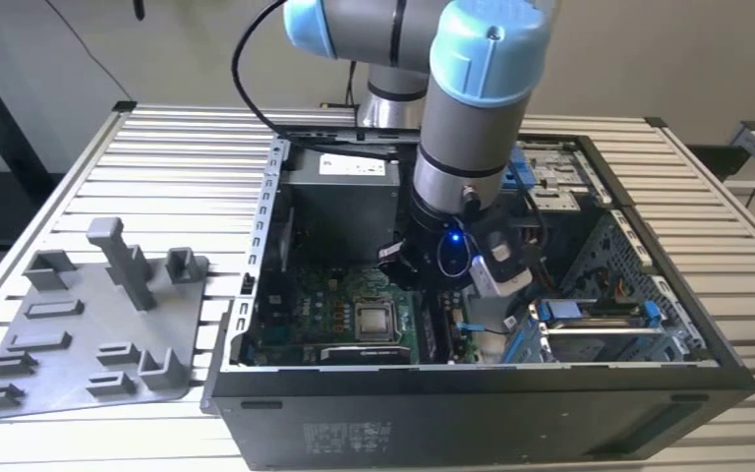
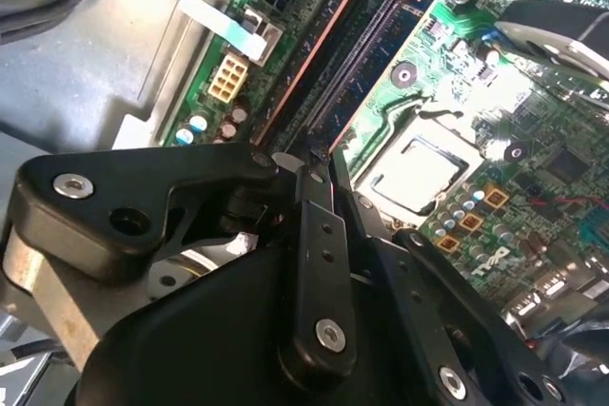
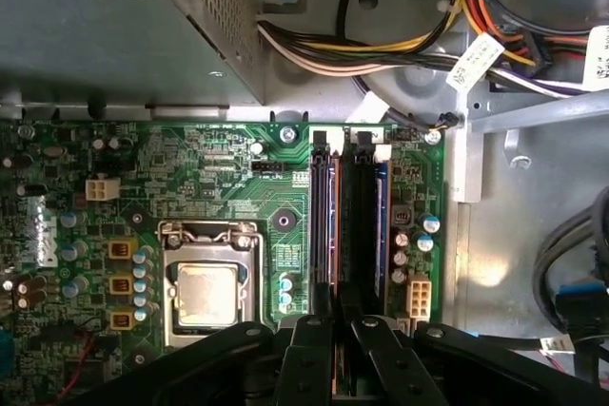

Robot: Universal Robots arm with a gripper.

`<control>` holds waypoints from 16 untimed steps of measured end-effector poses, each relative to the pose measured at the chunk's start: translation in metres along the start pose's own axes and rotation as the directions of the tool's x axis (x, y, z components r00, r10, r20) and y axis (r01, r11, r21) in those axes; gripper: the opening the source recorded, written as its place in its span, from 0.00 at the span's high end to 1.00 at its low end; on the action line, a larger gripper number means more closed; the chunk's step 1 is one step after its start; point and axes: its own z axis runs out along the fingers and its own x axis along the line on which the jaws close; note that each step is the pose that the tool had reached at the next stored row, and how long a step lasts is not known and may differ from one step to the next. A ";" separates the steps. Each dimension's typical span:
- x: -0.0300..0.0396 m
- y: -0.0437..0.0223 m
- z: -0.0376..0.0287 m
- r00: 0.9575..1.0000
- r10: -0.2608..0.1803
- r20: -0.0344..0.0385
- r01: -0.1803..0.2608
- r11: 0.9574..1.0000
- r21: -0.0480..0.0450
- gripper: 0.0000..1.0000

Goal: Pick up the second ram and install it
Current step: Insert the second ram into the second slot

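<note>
The exterior view shows the arm point(image 1: 463, 147) reaching down into the open computer case point(image 1: 483, 393), with a grey tray point(image 1: 50, 364) of posts lying outside the case toward the exterior view's left. The gripper point(image 1: 463, 285) is low over the motherboard point(image 1: 312, 315), its fingertips hidden by the wrist.

In both wrist views the gripper point(image 3: 335, 344) hangs directly over the memory slots point(image 3: 354, 225). A thin dark strip, seemingly the second ram point(image 3: 335, 235), runs along the slots from between the fingers point(image 2: 314, 225). The fingers sit close together on its near end; whether they truly pinch it I cannot tell. The processor socket point(image 3: 209, 282) lies beside the slots. White cable labels point(image 3: 476, 59) carry print too small to read.
</note>
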 end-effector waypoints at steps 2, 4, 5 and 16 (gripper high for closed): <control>0.0000 0.0000 0.0000 1.000 0.000 0.000 0.000 1.000 0.000 0.86; 0.0000 -0.0001 0.0001 1.000 0.000 0.000 0.000 1.000 0.000 0.86; -0.0002 -0.0001 0.0001 1.000 0.000 0.000 0.000 1.000 0.000 0.86; -0.0018 -0.0002 0.0006 1.000 0.000 0.000 0.000 1.000 0.000 0.86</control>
